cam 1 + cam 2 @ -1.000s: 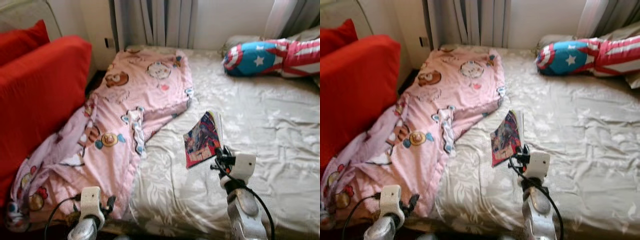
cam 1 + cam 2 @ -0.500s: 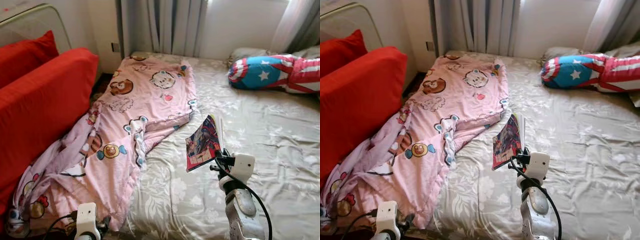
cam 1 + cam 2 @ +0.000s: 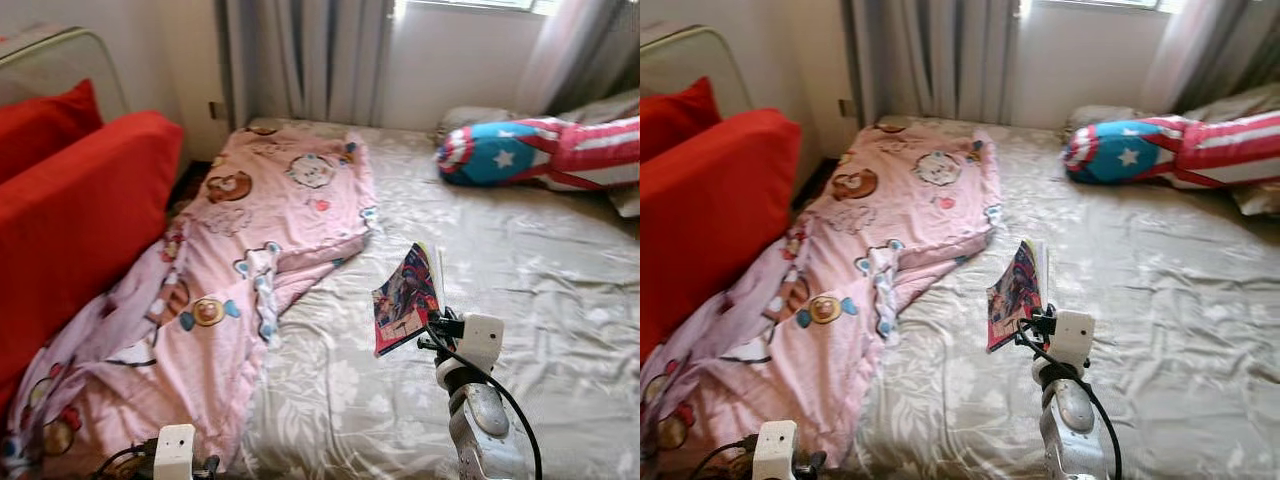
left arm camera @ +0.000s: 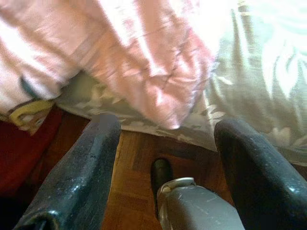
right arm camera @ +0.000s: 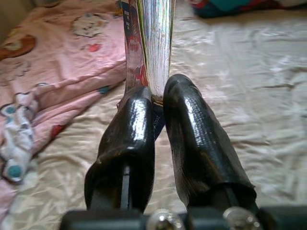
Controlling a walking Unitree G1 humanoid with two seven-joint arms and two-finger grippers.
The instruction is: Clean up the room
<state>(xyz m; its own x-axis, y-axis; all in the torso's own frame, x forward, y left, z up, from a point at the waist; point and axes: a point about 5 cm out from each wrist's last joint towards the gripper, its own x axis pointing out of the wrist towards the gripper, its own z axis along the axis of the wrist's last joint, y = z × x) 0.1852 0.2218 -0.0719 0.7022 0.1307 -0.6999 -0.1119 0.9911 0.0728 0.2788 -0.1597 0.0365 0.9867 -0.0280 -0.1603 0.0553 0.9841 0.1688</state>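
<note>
The right gripper (image 5: 154,103) has its fingers (image 5: 127,129) clamped on the lower edge of a comic book (image 3: 406,297), which it holds upright above the middle of the bed (image 3: 560,290), clear of the sheet. So the book is already picked up, but it is not put away yet, and no shelf or box for it can be seen.

The pink cartoon blanket (image 3: 250,250) lies crumpled along the bed's side nearest the red sofa (image 3: 70,220), with one end hanging toward the floor. The star-patterned pillow (image 3: 520,150) lies at the far end of the bed. The left gripper (image 4: 165,163) hangs low at the bed's near edge, fingers apart and empty. Judging from this, most of the tidying remains.
</note>
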